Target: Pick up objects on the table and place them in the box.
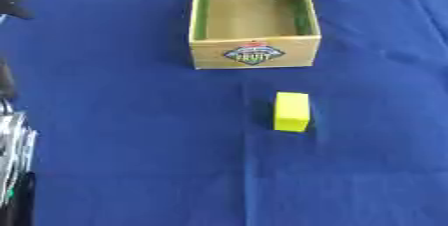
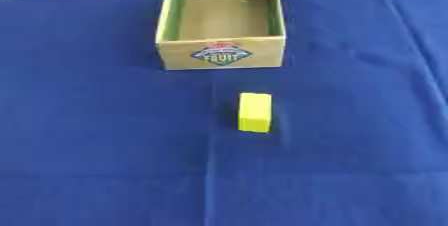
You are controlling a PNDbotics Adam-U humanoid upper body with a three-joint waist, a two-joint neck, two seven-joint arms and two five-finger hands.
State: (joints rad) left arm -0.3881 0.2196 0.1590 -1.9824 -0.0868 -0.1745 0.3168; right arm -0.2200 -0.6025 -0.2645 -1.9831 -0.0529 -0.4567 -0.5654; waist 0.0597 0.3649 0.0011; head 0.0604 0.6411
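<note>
yellow block (image 2: 255, 112) sat on blue cloth (image 1: 122, 120) near the open box (image 1: 254, 56). left hand (image 1: 12, 145) cut off at edge, probably silver links; grip unreadable.

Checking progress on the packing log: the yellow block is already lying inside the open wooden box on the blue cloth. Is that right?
Not quite. The yellow block is not inside the wooden box; it lies on the blue cloth in front of the box, apart from it. The box is open, and nothing shows inside it. The right eye view shows this plainly.
</note>
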